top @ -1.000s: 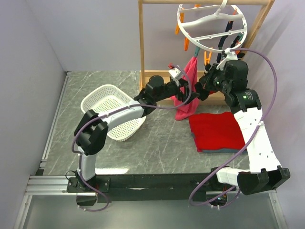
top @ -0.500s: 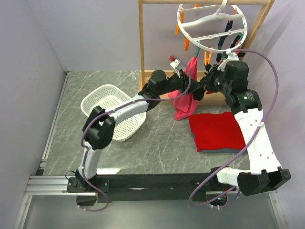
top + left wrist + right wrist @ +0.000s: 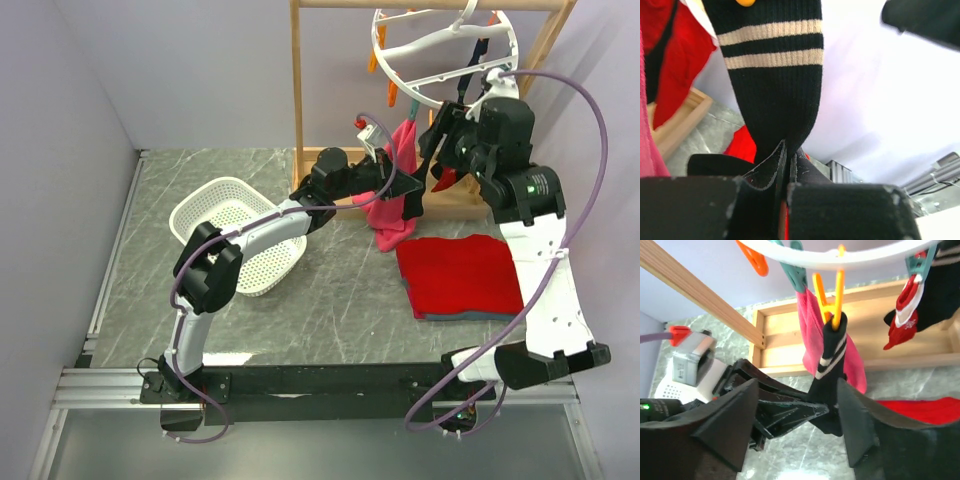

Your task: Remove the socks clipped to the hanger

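Observation:
A black sock (image 3: 772,75) with two tan stripes hangs from an orange clip (image 3: 834,300) on the round white hanger (image 3: 445,50). My left gripper (image 3: 788,146) is shut on the sock's lower part; in the right wrist view the left gripper (image 3: 805,410) pinches the sock (image 3: 832,357) from the left. My right gripper (image 3: 795,385) is open, its fingers either side of the sock and apart from it. A second sock (image 3: 905,315), red, white and black, hangs from a teal clip on the right. In the top view my right gripper (image 3: 440,140) sits just below the ring.
A pink towel (image 3: 395,215) hangs right behind the held sock. A folded red cloth (image 3: 460,275) lies on the table below the right arm. A white basket (image 3: 235,235) stands at the left. The wooden rack frame (image 3: 300,90) carries the hanger.
My left gripper has reached right and shut on the striped sock. My right gripper has opened and risen toward the hanger ring.

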Robot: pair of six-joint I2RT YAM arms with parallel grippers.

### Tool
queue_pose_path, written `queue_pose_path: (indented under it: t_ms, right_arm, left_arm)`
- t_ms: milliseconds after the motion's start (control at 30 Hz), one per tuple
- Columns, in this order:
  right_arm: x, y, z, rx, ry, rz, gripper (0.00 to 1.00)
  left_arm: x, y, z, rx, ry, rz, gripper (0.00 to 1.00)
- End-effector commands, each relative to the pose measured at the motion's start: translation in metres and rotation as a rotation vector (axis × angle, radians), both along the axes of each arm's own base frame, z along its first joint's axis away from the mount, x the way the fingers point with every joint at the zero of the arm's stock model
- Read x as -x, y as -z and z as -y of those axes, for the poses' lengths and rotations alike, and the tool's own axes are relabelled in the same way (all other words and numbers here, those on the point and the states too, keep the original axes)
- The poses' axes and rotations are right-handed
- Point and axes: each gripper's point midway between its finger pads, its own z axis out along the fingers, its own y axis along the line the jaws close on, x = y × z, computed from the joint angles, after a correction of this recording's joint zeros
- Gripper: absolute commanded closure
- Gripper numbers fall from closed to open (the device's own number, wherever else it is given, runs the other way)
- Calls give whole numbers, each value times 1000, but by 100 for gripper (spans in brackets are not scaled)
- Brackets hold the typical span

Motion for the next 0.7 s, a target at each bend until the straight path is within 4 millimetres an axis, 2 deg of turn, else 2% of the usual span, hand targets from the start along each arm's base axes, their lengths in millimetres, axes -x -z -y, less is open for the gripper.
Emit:
queue_pose_path:
  t_ms: [0, 67, 333, 533, 667]
  right_arm:
    - [-9, -12, 7, 73, 57, -13, 28]
    - [-19, -18, 7, 90, 81, -10, 27]
    - [-42, -18, 11, 128, 149, -17, 27]
    - [-57, -16, 13, 151, 170, 0, 30]
    - [-68, -8, 10, 161, 164, -9, 32]
  left_arm:
    - [16, -24, -7, 50, 54, -13, 97]
    - [19, -23, -6, 50, 65, -27, 97]
    - [27, -30, -7, 49, 74, -23, 96]
    - [28, -31, -7, 41, 77, -32, 96]
    - [29, -32, -8, 35, 72, -28, 97]
